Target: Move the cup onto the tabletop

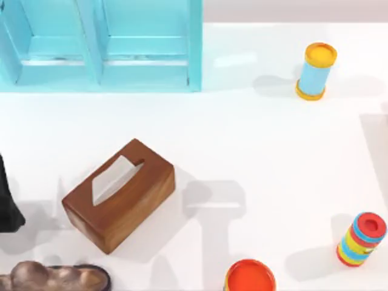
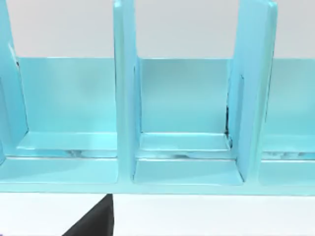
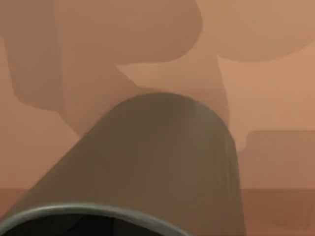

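Observation:
The olive-grey cup (image 3: 157, 162) looms very close in the right wrist view, lying along the line of sight with its dark mouth and rim nearest the camera. Behind it is a flat surface crossed by broad shadows. What the cup rests on or is held by I cannot tell. The glossy white tabletop (image 1: 279, 151) spreads across the top view. A dark part of my left arm (image 1: 6, 203) sits at the table's left edge. In the left wrist view a dark wedge (image 2: 93, 223) pokes in over the tabletop (image 2: 206, 216).
The turquoise shelf unit (image 1: 97, 66) stands at the back left, its compartments (image 2: 182, 142) bare. A wooden tissue box (image 1: 118, 194) lies left of centre. A light-blue cylinder (image 1: 315, 70) stands back right and a rainbow-striped one (image 1: 362, 238) front right. An orange round lid (image 1: 250, 276) and a brown lumpy object (image 1: 51, 277) sit at the front.

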